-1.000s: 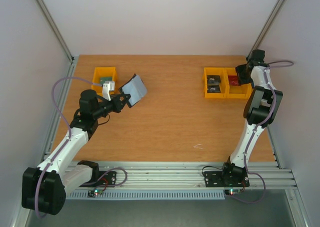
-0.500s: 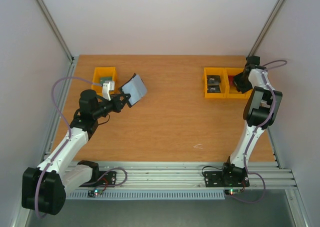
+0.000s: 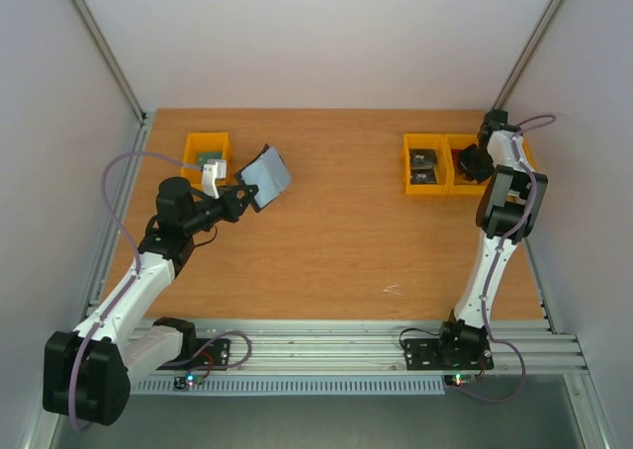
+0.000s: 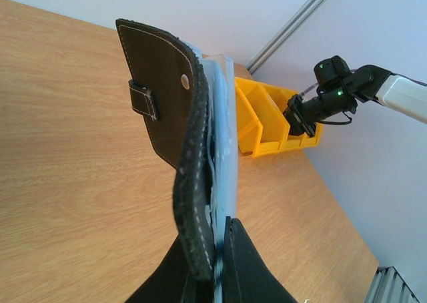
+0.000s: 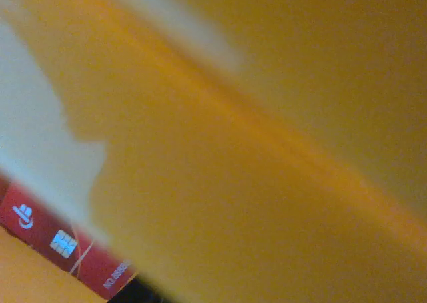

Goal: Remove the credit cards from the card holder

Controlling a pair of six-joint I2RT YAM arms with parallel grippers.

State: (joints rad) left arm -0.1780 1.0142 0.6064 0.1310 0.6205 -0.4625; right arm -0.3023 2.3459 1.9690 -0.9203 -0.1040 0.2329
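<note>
Left gripper [image 3: 242, 196]: clenched on the lower edge of the holder [image 3: 265, 176], lifting it off the table [image 3: 336, 241] in the upper left of the overhead view.
Holder: folded open. The blue-grey inside faces up in the overhead view. The left wrist view shows it edge-on, black outside with the closing tab to the left.
Right gripper [image 3: 473, 162]: down inside the right bin [image 3: 492, 180], upper right of the overhead view. Jaw state cannot be told, as its own camera shows only blurred yellow wall and a card.
Red card [image 5: 63, 246]: lies in the right bin at the lower left of the right wrist view, chip visible and apart from the holder.
Done: judged from this layout, at least one card is out and binned.
Left: no card shows above the holder's pockets, but the pale layers seen edge-on could hide one, so an empty holder cannot be confirmed.
Dark card: not identified. The middle bin [image 3: 409, 162] holds two dark items [image 3: 423, 158], too small to name.
Left bin [image 3: 193, 144]: contents unclear.
Count: arms 2, bins 3, holder 1, red card 1, dark items 2.
</note>
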